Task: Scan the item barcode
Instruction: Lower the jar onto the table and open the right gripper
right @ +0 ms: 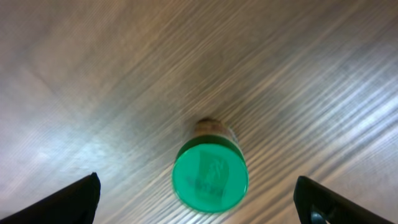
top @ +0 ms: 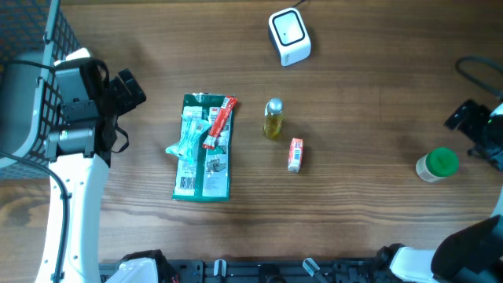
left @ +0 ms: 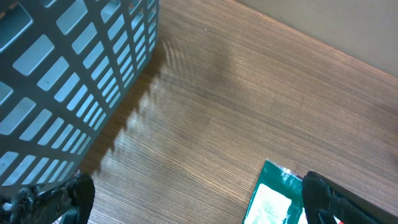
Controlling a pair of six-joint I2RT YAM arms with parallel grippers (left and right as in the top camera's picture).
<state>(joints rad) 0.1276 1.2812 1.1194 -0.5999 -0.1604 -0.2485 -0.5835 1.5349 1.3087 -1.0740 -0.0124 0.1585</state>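
Just ahead of spread right tool [right: 198, 200]: green-lidded jar [right: 209, 177], untouched.

Item 1, left arm [top: 69, 204]: 1 white tubular link, black motor housing, black looped cable [top: 119, 140] at the wrist.
Item 2, left gripper [top: 134, 88]: matte black.
Item 3, right arm [top: 471, 248]: white and dark shells.
Item 4, right gripper [top: 464, 118]: matte black, 2 wedge-shaped fingers [right: 68, 202].
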